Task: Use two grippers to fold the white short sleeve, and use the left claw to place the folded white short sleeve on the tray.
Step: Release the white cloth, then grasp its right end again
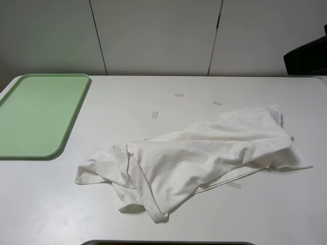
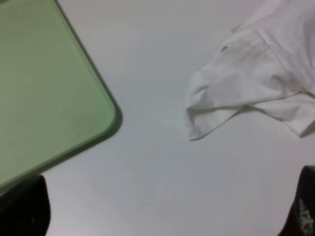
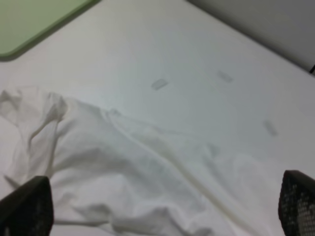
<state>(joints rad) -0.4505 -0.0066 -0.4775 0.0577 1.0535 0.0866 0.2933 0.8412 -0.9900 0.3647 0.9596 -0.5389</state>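
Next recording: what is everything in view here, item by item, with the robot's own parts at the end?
T-shirt: one, white, crumpled on the table, middle to right
tray: one, pale green, far left of the table, nothing on it
tape strips: at least four, pale, scattered on the table around the T-shirt
table: one, white, under everything
wall panels: white, behind the table
black shape: one, far right edge beyond the table; cannot tell what it is
left gripper: one, black, open, facing bare table between the tray's corner and the T-shirt's edge
right gripper: one, black, open, facing the T-shirt
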